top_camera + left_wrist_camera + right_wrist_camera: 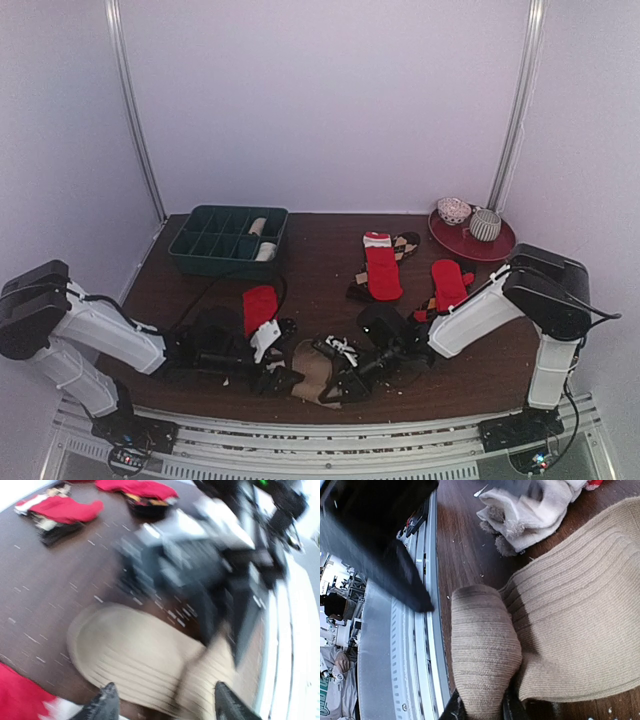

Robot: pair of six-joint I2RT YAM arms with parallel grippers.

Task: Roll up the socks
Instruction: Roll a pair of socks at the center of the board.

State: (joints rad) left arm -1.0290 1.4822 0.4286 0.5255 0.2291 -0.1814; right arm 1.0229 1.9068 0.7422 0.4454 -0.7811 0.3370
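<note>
My right gripper (482,707) pinches the tan sock (570,620); the left gripper (165,702) is apart. With a quick pull, the fold may slip out.

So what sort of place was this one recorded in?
Probably a lab test cell, not a home: plain white enclosure walls, a metal mounting rail along the near edge, and staged props like the tan sock and compartment tray on the table.

The white-and-black left arm (100,335) lies low, reaching inward, and its black left gripper (165,707) has its fingers spread wide apart. The matching right arm (480,315) reaches low and leftward, its right gripper (482,707) pinched onto a fold of ribbed tan sock (485,650).
</note>
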